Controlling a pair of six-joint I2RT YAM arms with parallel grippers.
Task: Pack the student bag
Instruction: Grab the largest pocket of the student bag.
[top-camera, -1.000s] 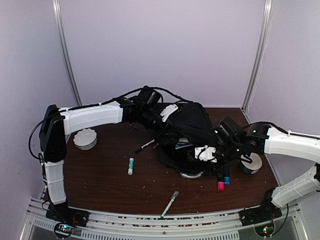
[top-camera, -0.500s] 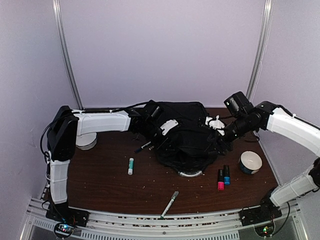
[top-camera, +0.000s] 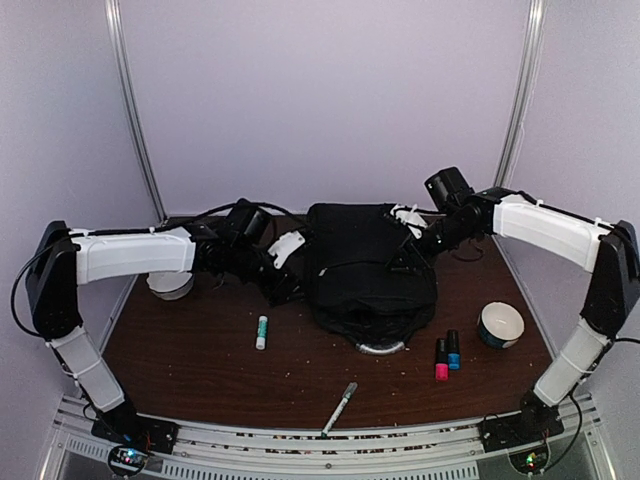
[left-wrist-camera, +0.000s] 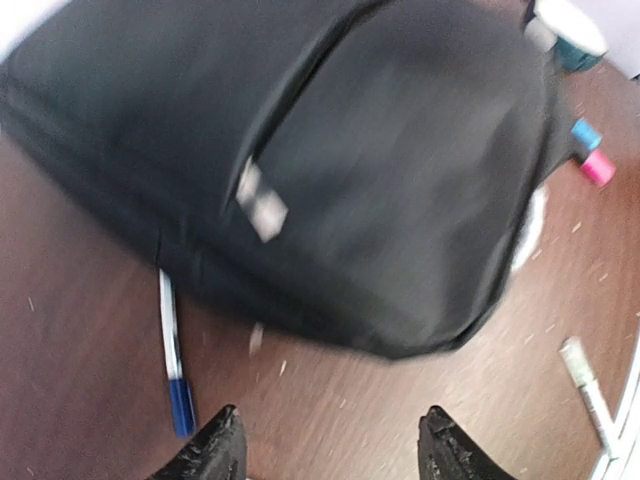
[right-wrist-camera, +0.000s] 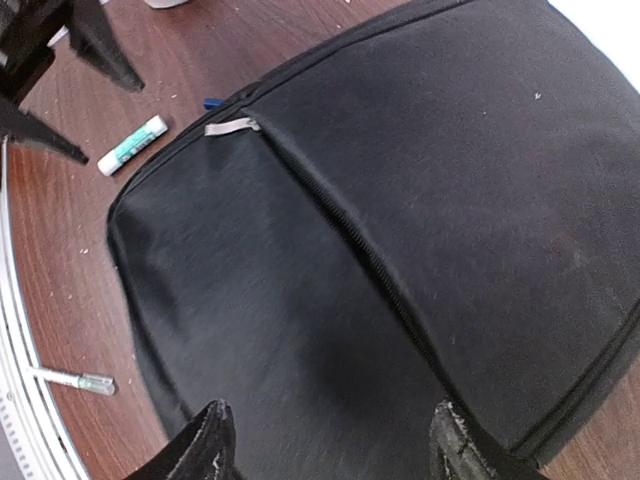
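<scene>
The bag (top-camera: 370, 270) lies between both arms, left gripper (left-wrist-camera: 330, 450) just beside it, right gripper (right-wrist-camera: 330, 440) over it, both gaping empty.

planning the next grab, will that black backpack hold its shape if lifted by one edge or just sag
Probably sags: the student bag lies slumped, its soft fabric creased. Pushed, it likely drags and bunches rather than slides on the table. It might also shove the pen lying at its edge.
</scene>
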